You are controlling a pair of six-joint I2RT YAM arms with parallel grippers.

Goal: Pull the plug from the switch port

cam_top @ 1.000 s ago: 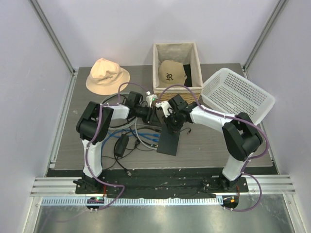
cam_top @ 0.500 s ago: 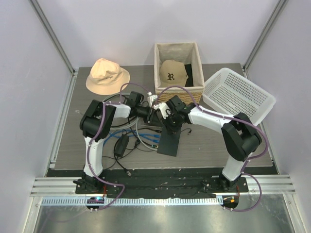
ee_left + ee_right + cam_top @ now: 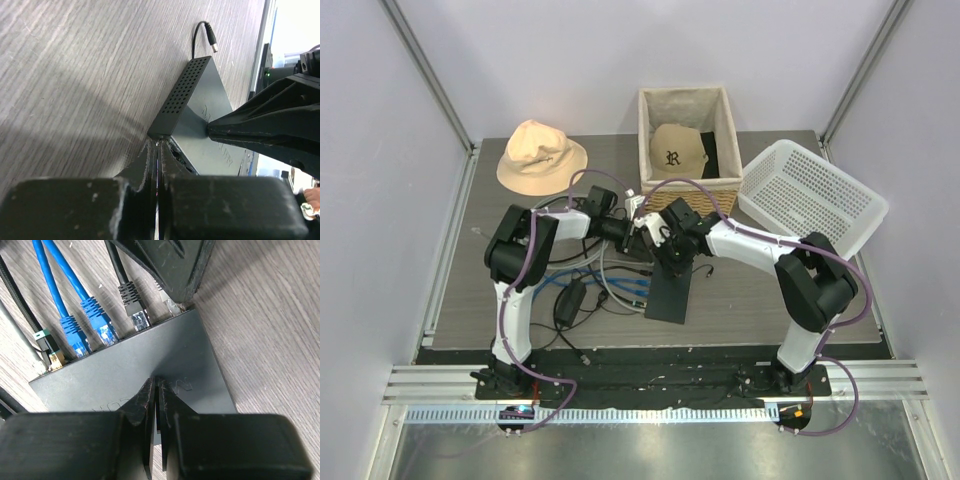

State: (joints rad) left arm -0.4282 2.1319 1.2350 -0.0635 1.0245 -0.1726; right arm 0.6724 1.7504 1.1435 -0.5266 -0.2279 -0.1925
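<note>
Since a second ago the left tool (image 3: 157,145) has come in to the switch (image 3: 668,295) and closed. Its tips are at the corner plug (image 3: 172,306), but a real grip is not clear. The switch lies flat mid-tabletop (image 3: 750,300), between the arms. The right tool (image 3: 156,382), closed too, presses on its top. Blue cables (image 3: 75,330) sit in nearby sockets.

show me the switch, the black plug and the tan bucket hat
switch (image 3: 165,360): right wrist view, on its flat top face
black plug (image 3: 131,295): right wrist view, on its ribbed boot
tan bucket hat (image 3: 536,148): top external view, on its crown
</note>
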